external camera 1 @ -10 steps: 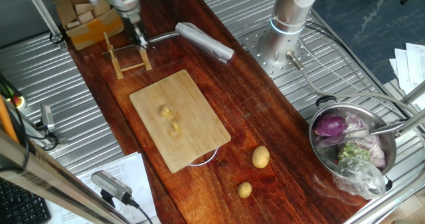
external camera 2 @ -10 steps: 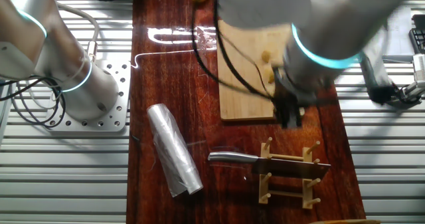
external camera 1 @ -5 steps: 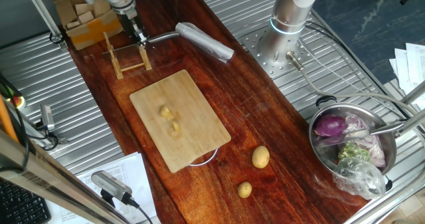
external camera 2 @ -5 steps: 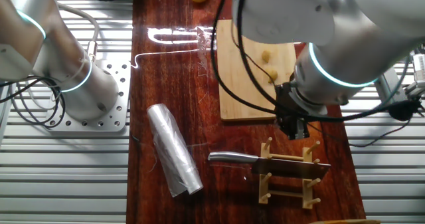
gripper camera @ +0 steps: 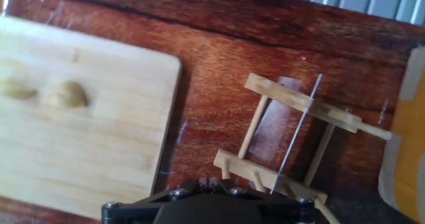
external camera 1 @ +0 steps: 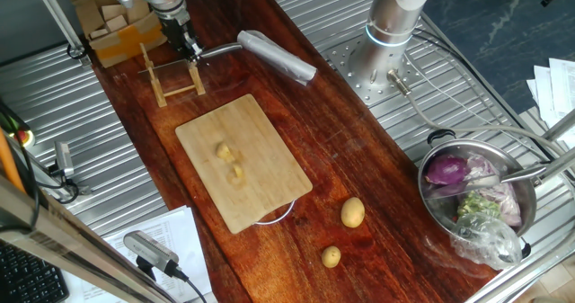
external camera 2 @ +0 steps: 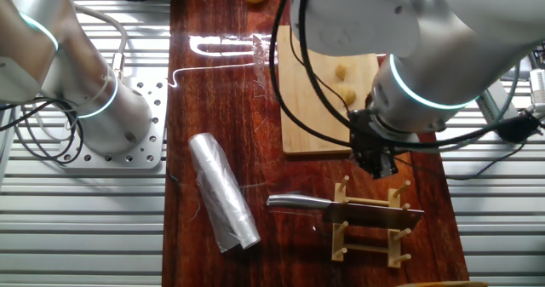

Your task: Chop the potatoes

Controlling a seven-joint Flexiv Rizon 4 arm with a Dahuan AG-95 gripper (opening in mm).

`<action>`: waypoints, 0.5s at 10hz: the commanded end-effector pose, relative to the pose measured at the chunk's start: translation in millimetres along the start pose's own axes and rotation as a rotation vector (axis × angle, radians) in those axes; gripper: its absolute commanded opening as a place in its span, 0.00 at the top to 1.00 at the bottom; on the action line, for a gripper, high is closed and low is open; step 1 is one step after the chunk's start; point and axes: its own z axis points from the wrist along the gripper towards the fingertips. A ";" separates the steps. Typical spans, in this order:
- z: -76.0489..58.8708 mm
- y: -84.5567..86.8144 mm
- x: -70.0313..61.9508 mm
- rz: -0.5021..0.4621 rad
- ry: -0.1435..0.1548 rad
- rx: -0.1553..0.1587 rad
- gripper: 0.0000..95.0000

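A dark wooden table (external camera 1: 341, 137) carries a pale cutting board (external camera 1: 243, 164) at its centre, with the potatoes (external camera 1: 230, 162), a few small yellow chunks, lying on the board. At about 11 o'clock from the board, a wooden rack (external camera 2: 370, 223) holds a cleaver (external camera 2: 341, 207) upright on its edge. The gripper (external camera 2: 375, 161) hangs over the gap between board and rack. Its fingers are closed. Two whole potatoes (external camera 1: 352, 212) sit at 5 o'clock.
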 end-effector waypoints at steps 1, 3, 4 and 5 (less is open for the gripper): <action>0.4 -1.1 -2.6 -0.011 0.007 -0.002 1.00; 0.4 -1.1 -2.6 0.064 0.009 0.013 1.00; 0.4 -1.1 -2.6 0.081 0.010 0.011 1.00; 0.4 -1.1 -2.6 0.099 0.011 0.015 1.00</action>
